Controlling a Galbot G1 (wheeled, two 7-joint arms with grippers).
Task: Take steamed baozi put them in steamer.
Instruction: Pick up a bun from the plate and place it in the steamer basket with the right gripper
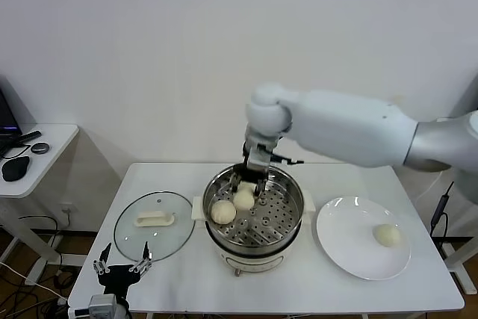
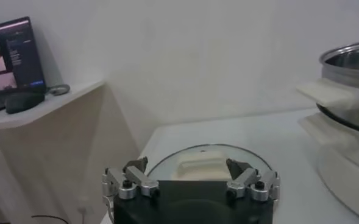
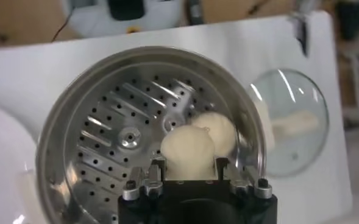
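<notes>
The steel steamer (image 1: 280, 218) stands mid-table with two steamed baozi inside. My right gripper (image 1: 249, 181) reaches down into it from the back, shut on one baozi (image 1: 244, 199) that sits low over the perforated floor. In the right wrist view this baozi (image 3: 187, 152) fills the gap between the fingers (image 3: 156, 168). The second baozi (image 1: 222, 212) lies right beside it, toward the lid side (image 3: 223, 131). Another baozi (image 1: 387, 235) rests on the white plate (image 1: 351, 259) to the right. My left gripper (image 1: 122, 263) waits open at the table's front left edge.
The glass lid (image 1: 154, 223) with its white handle lies flat left of the steamer, directly ahead of the left gripper (image 2: 191, 173) in the left wrist view. A side table (image 1: 45, 147) with a mouse stands farther left. A white wall runs behind the table.
</notes>
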